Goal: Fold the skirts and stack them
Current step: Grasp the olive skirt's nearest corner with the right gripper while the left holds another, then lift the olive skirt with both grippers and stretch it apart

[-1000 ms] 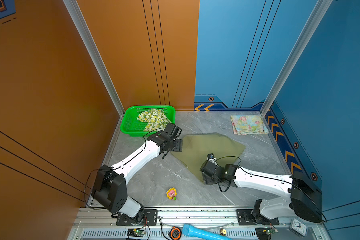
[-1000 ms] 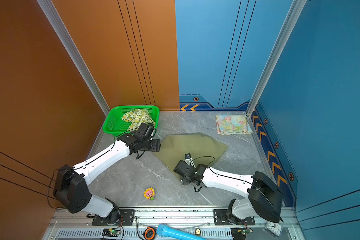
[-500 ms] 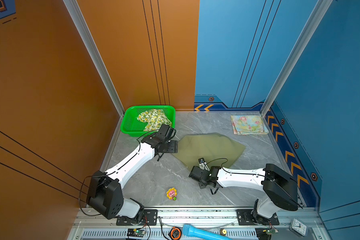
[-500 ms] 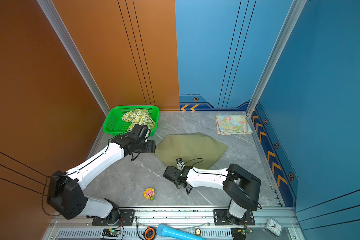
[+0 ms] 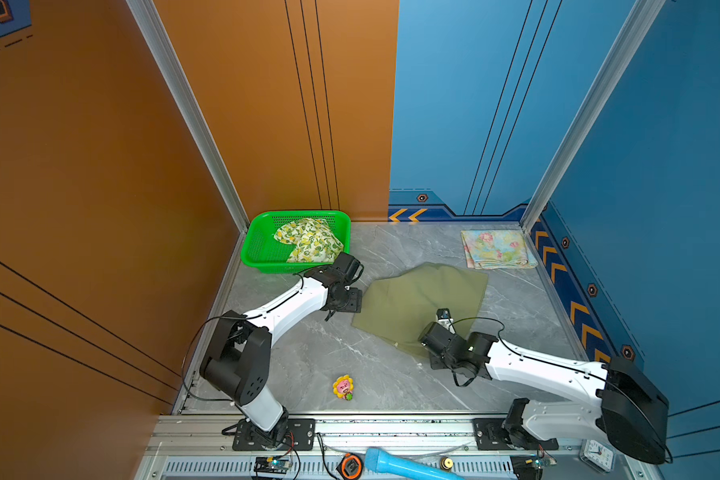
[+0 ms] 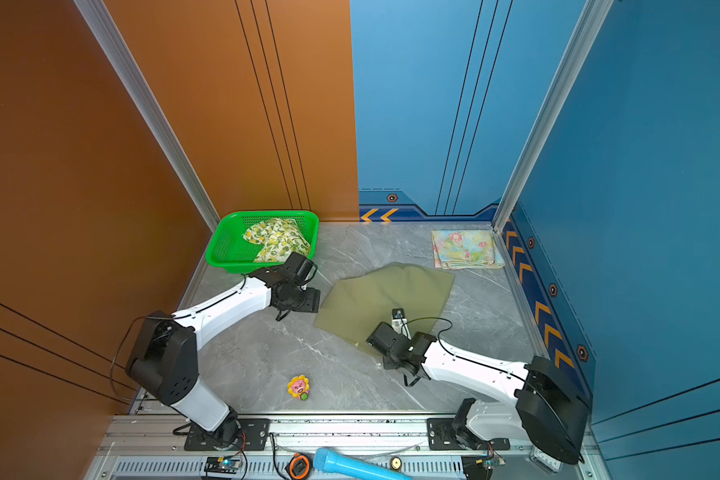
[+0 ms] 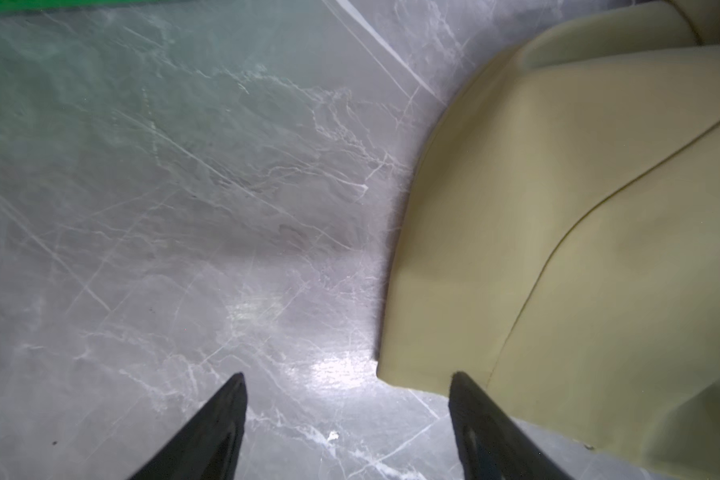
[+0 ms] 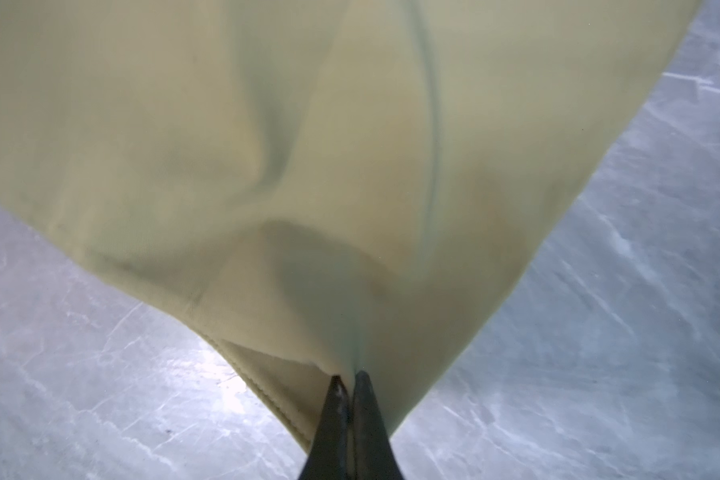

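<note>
The olive skirt (image 5: 416, 299) lies spread in the middle of the counter (image 5: 308, 353). Its 5 o'clock corner is pinched in the clenched right pincer (image 8: 348, 376), whose tips are hidden under the wrist in both top views. The left pincer (image 7: 346, 374) stands released at the skirt's 9 o'clock edge; whether it touches the cloth cannot be told. The lemon skirt (image 5: 308, 241) sits crumpled in the basket (image 5: 254, 245) at 11 o'clock. The floral skirt (image 5: 495, 249) lies folded at 1 o'clock.
</note>
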